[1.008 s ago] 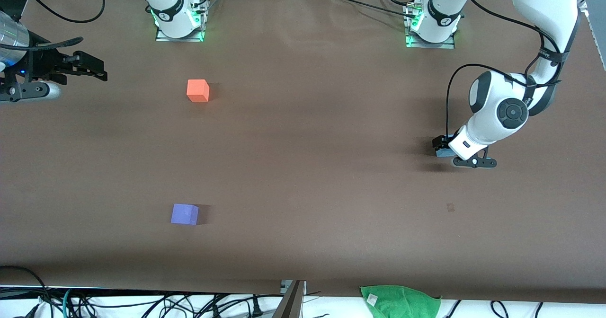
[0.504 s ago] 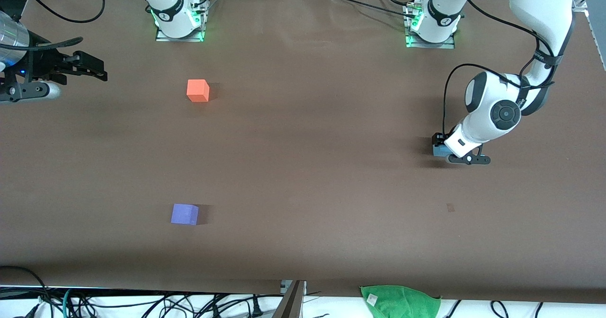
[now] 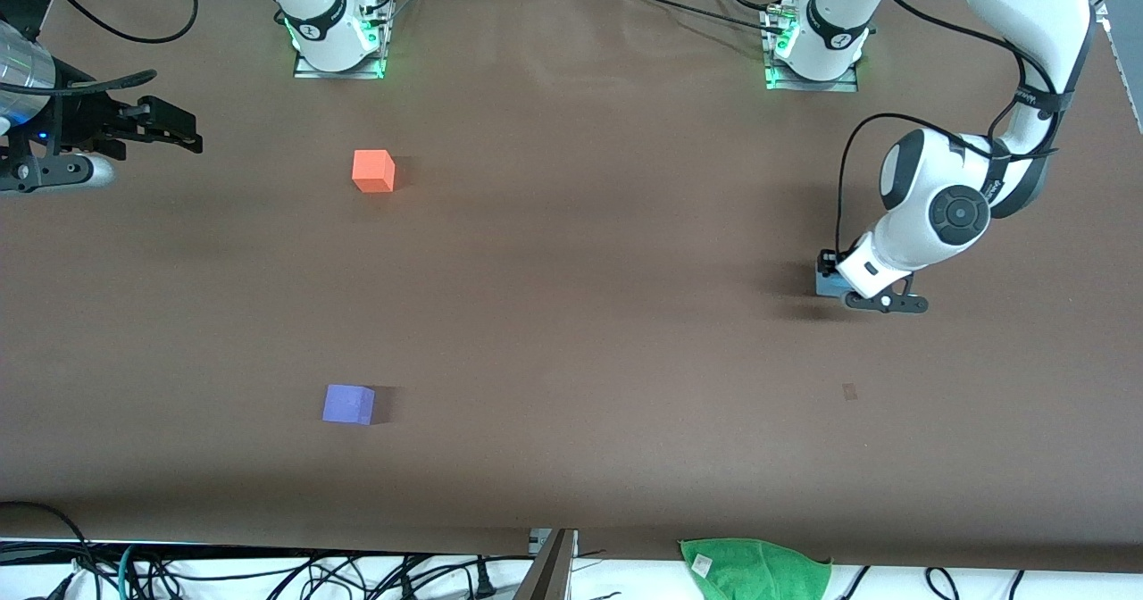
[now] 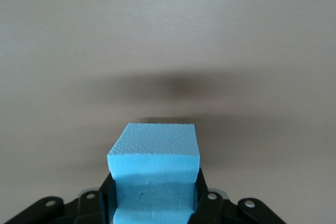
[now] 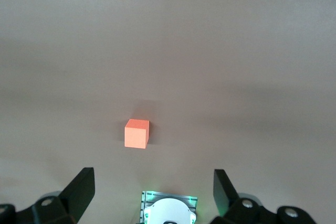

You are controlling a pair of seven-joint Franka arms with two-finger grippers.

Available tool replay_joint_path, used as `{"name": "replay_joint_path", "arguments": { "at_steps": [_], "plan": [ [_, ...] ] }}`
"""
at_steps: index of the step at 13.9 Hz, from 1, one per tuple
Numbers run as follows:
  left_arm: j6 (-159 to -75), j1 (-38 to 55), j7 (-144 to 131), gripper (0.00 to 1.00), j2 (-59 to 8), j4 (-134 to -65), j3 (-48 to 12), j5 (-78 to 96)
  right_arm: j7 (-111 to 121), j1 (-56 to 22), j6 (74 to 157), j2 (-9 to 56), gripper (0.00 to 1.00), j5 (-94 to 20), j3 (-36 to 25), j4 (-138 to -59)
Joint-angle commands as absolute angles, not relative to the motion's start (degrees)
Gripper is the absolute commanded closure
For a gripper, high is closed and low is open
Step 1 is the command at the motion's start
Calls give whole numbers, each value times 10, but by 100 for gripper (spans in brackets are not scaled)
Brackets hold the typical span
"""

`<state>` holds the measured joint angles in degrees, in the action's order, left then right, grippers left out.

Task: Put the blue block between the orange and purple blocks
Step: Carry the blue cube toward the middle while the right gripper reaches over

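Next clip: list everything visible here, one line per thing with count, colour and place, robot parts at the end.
Small matte orange cube: one, orange-coral, on the table toward the right arm's end, near that arm's base.
Small matte purple cube: one, violet, on the table nearer the front camera than the orange cube.
Small matte blue cube: one, sky-blue, toward the left arm's end, between the left gripper's fingers.
Green cloth: one, at the table edge nearest the front camera.
Table: one, brown cover.
Left gripper: shut on the blue cube, held above the table.
Right gripper: open, waiting above its end of the table.
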<state>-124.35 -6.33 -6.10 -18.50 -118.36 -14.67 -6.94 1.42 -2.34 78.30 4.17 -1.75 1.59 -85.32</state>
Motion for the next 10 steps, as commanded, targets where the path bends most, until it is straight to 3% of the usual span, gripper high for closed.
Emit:
{"name": "replay_joint_path", "arguments": {
  "at_steps": [1, 4, 10],
  "plan": [
    [-1090, -55, -75, 100, -200, -1071, -212, -81, 8, -19, 786, 41, 0, -29, 17, -852],
    [-1055, 8, -137, 99, -215, -1003, -242, -59, 15, -19, 801, 47, 0, -28, 15, -852],
    [-1111, 177, -355, 97, -363, -854, -239, -22, 15, -22, 840, 62, 0, -32, 16, -854]
  ]
}}
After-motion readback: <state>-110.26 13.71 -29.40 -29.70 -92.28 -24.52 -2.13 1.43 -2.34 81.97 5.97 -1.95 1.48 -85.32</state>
